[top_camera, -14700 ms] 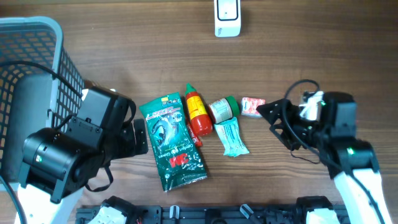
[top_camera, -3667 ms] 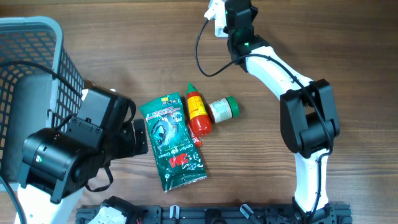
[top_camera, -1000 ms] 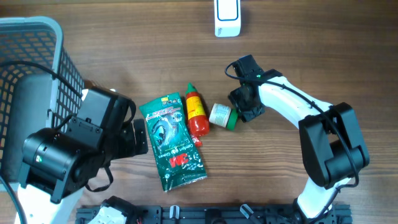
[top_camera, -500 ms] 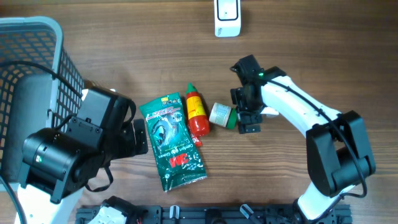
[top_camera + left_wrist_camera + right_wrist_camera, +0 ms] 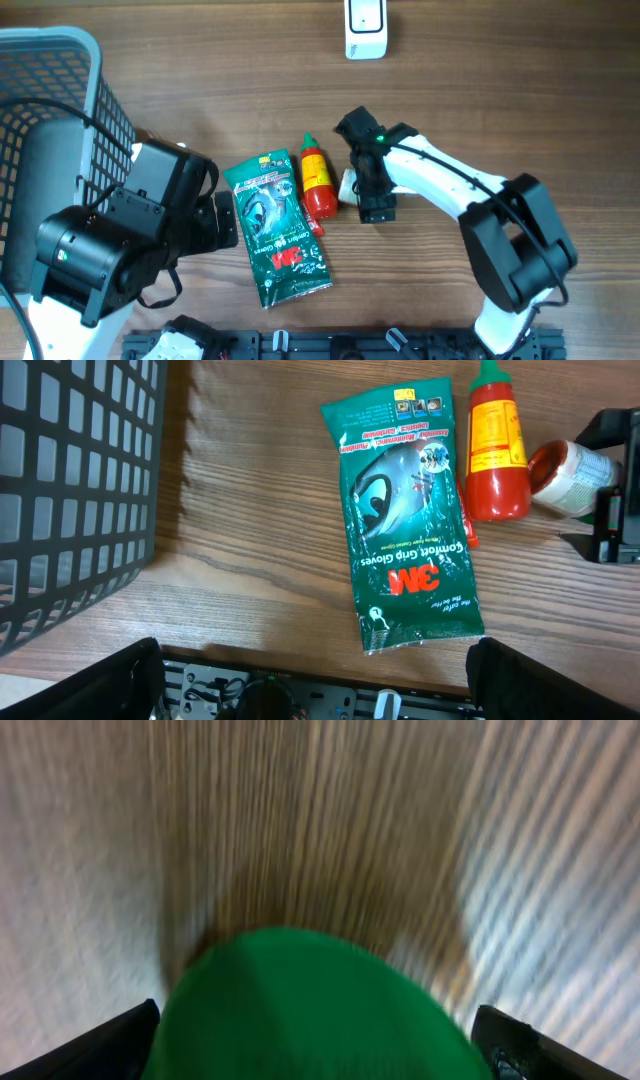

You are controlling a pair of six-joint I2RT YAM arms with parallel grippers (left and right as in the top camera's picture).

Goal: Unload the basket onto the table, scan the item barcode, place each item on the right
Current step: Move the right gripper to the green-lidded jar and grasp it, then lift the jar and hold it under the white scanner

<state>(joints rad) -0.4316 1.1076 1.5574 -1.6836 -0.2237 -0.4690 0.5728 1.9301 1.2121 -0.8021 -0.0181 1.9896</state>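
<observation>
A small jar [image 5: 347, 185] with a green cap [image 5: 310, 1010] lies on the wooden table beside a red sauce bottle [image 5: 317, 180] and a green glove packet [image 5: 275, 230]. My right gripper [image 5: 367, 192] hangs right over the jar and hides most of it. In the right wrist view the gripper [image 5: 320, 1055] is open and the blurred green cap fills the space between its fingers. My left gripper [image 5: 215, 220] rests open at the lower left, holding nothing; its view shows the packet [image 5: 410, 530], the bottle [image 5: 495, 455] and the jar [image 5: 568, 465].
A white scanner [image 5: 365, 30] stands at the table's far edge. A grey mesh basket [image 5: 60, 100] takes up the left side, next to my left arm. The right arm's black link [image 5: 615, 480] shows at the left wrist view's right edge.
My right gripper has swung left from beside the jar's cap to directly above the jar, and its jaws have spread wider. The left arm has not moved.
</observation>
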